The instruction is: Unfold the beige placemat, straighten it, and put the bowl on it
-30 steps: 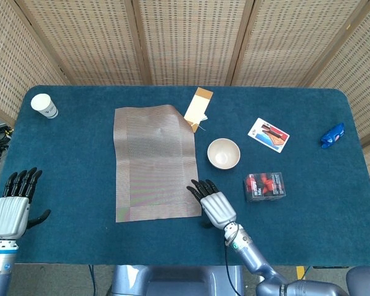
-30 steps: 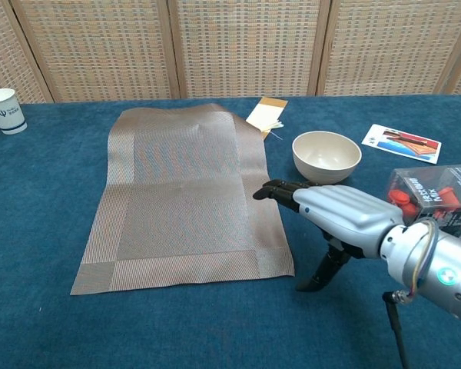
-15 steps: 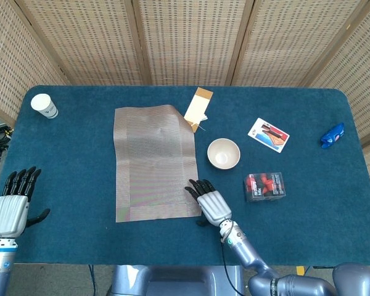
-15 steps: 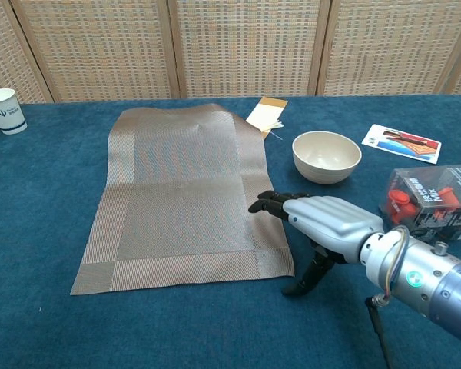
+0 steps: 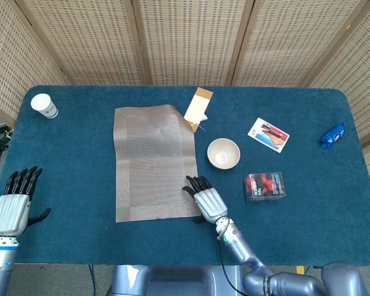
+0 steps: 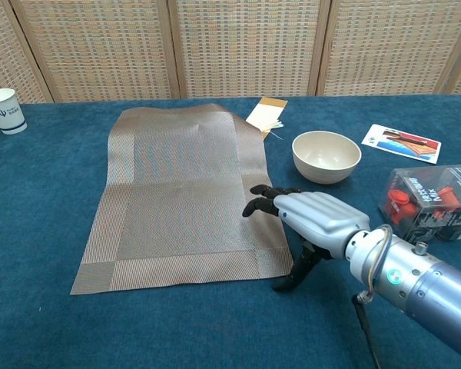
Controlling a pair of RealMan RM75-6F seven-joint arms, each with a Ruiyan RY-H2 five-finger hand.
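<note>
The beige placemat (image 5: pixel 154 161) (image 6: pixel 180 200) lies unfolded and flat on the blue table, slightly skewed. A cream bowl (image 5: pixel 224 153) (image 6: pixel 326 156) stands on the cloth to its right, off the mat. My right hand (image 5: pixel 206 200) (image 6: pixel 311 219) hovers palm down over the mat's near right corner, fingers spread and reaching over the mat's edge, thumb pointing down beside it; it holds nothing. My left hand (image 5: pixel 13 203) is open at the table's near left edge, far from the mat, seen only in the head view.
A paper cup (image 5: pixel 44 105) (image 6: pixel 4 110) stands at the far left. A tan card (image 5: pixel 198 106) overlaps the mat's far right corner. A picture card (image 5: pixel 269 134), a red-and-black box (image 5: pixel 265 186) (image 6: pixel 430 201) and a blue object (image 5: pixel 332 135) lie to the right.
My right hand has slid left and slightly forward, bringing its fingertips over the mat's right edge. The mat, bowl and left hand have stayed put.
</note>
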